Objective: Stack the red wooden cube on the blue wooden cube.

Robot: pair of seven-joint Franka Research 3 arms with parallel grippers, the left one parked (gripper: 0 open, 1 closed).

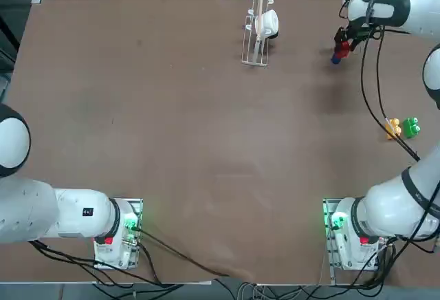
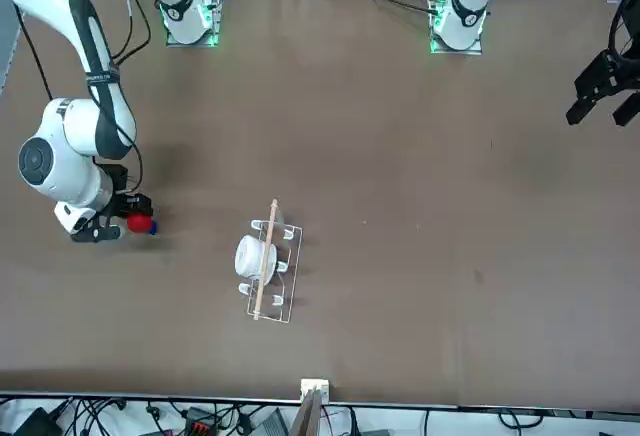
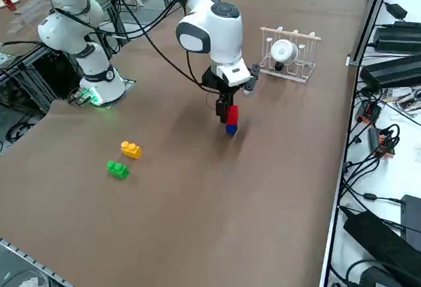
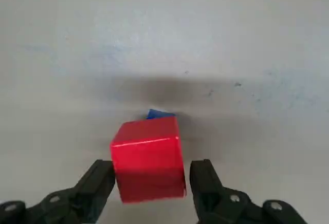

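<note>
On the matte brown surface (image 3: 276, 188), far right, the smooth, plain-faced red wooden cube (image 4: 149, 157) sat atop the smaller blue wooden cube (image 4: 160, 114); the end effector (image 4: 151, 180) straddled it, its 2 black fingers spread clear of the sides.

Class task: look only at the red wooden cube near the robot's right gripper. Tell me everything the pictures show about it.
The red wooden cube is a small, bright red, plain-faced block with smooth faces and crisp edges. It sits upright on the smaller blue wooden cube, which mostly hides beneath it, on the brown table near the wire rack. The right gripper straddles it, fingers open, with thin gaps showing on both sides, so nothing but the blue cube appears to touch it.
</note>
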